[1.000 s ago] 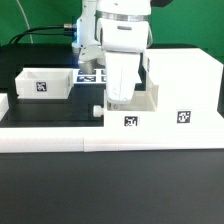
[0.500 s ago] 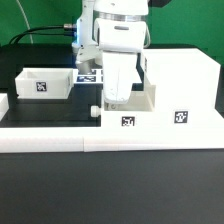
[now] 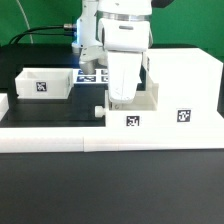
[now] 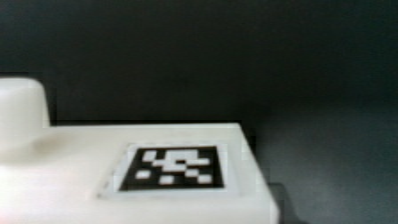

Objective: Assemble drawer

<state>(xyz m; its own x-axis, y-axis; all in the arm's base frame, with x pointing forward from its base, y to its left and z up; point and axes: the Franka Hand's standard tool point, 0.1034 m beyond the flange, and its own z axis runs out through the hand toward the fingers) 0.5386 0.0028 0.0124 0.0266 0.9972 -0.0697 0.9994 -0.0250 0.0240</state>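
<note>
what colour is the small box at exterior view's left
Box is white, tag black and white; exterior view shows it best.

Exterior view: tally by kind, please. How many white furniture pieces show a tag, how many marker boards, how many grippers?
White furniture pieces showing a tag: 3 (small box, low block under the gripper, tall block)
Marker board: 1
Gripper: 1
Total: 5

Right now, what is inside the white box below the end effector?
Only the end effector shows, reaching into the white box. Its front wall covers the fingertips and floor, so other contents cannot be seen.
</note>
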